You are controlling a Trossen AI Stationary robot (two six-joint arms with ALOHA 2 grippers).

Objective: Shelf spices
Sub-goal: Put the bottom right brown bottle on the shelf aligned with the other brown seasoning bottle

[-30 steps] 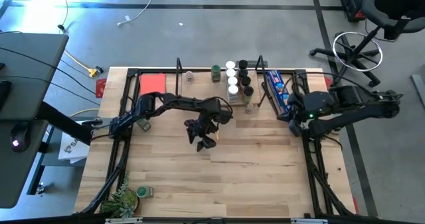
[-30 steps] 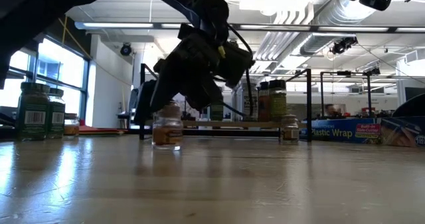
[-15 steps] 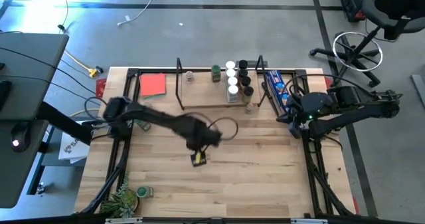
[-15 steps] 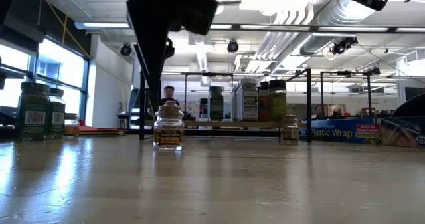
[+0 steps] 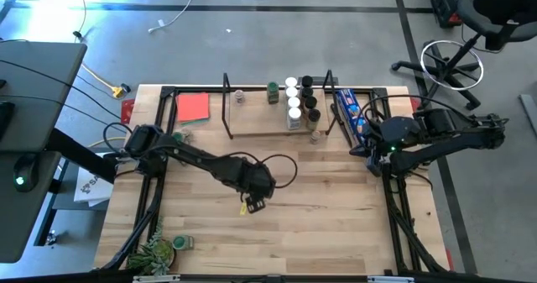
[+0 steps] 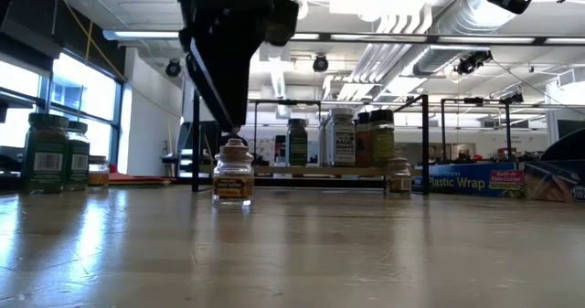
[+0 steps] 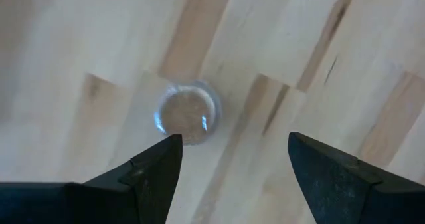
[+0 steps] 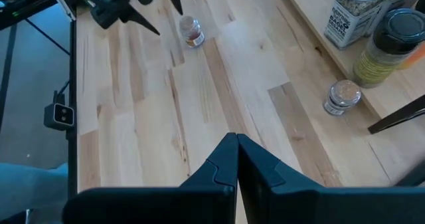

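Pale wood surface (image 5: 294, 224), seen from above: the left gripper (image 5: 252, 201) hangs over a small jar (image 5: 249, 206) well in front of the shelf (image 5: 260, 123); the right gripper (image 5: 372, 144) waits beside the shelf's end.

Level across the surface, the jar (image 6: 233, 175) stands upright directly beneath the left arm's dark jaws.

Left wrist view: jaws released, spread wide; the jar (image 7: 187, 112) lies just ahead, nearer one finger (image 7: 143, 177), untouched.

Right wrist view: jaws clenched, empty; another jar (image 8: 341, 97) stands nearby.
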